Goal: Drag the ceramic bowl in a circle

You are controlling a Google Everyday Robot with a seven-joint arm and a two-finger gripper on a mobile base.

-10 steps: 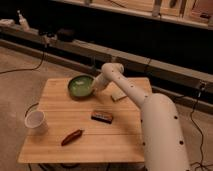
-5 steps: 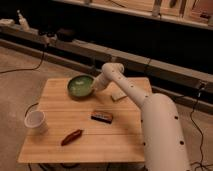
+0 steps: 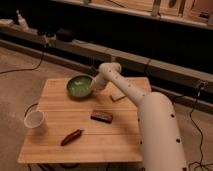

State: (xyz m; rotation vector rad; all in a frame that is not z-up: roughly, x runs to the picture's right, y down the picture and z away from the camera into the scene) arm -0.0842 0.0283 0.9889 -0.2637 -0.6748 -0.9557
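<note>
hand (image 3: pixel 93 83): was at the right rim of the ceramic bowl (image 3: pixel 77 87), left of frame centre
grip: could not be told
ceramic bowl: stood on the bench (image 3: pixel 55 107), upper-left part

The white arm (image 3: pixel 150 115) rises from the lower right and slants up and left over the table (image 3: pixel 55 145) to a bent wrist (image 3: pixel 111 68), then drops. Its thickest segment is nearest the camera. The claw (image 3: pixel 94 83) hangs low at the right rim of the bowl (image 3: pixel 79 86).
</note>
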